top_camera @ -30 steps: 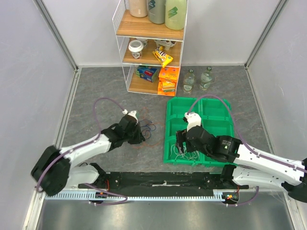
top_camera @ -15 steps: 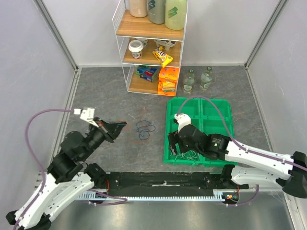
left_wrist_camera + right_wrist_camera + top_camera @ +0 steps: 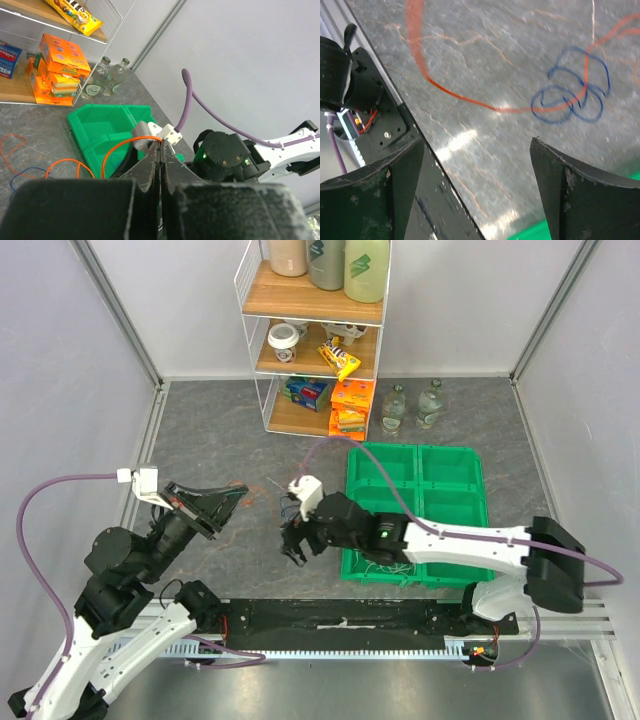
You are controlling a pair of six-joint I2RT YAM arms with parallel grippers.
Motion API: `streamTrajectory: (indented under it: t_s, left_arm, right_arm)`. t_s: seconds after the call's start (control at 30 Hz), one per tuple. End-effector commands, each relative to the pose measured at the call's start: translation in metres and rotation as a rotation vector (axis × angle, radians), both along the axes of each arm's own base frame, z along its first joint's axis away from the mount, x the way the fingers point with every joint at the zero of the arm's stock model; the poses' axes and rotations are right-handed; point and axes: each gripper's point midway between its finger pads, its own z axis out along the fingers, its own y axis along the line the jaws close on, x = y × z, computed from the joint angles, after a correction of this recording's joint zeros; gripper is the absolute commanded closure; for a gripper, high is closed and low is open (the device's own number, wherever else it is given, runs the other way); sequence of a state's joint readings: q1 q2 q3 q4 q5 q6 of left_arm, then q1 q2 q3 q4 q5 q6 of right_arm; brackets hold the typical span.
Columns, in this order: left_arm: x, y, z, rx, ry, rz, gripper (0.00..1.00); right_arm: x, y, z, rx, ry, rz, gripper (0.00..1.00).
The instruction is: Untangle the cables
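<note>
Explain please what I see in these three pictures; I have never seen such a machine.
Two white robot arms are bolted at a grey stone-patterned table. One picture looks down from above; the other two come from a small camera on each wrist. The left claw is shut on a thin orange cable. The right claw is open over a thin blue cable, looped on the table and crossed by the orange one. A green plastic divided tray stands on the right.
</note>
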State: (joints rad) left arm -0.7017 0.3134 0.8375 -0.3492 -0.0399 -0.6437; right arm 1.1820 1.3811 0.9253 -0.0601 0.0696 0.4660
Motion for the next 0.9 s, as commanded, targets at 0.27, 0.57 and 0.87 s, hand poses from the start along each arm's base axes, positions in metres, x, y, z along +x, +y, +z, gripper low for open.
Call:
streamTrajectory:
  t_s: [0.27,0.57,0.87]
  left_arm:
    - [-0.013,0.017,0.019,-0.059,0.0,0.025,0.98]
    - [0.007,0.045,-0.033,-0.022,0.164,0.221,0.98]
    - [0.011,0.031,-0.061,0.002,0.216,0.183,0.98]
  right_arm:
    - [0.045,0.047,0.046,0.068,-0.295,-0.222,0.4]
    - [0.018,0.063,0.113,0.255,-0.252,-0.079,1.0]
    - [0.015,0.066,0.215,0.489,-0.111,0.009,1.0]
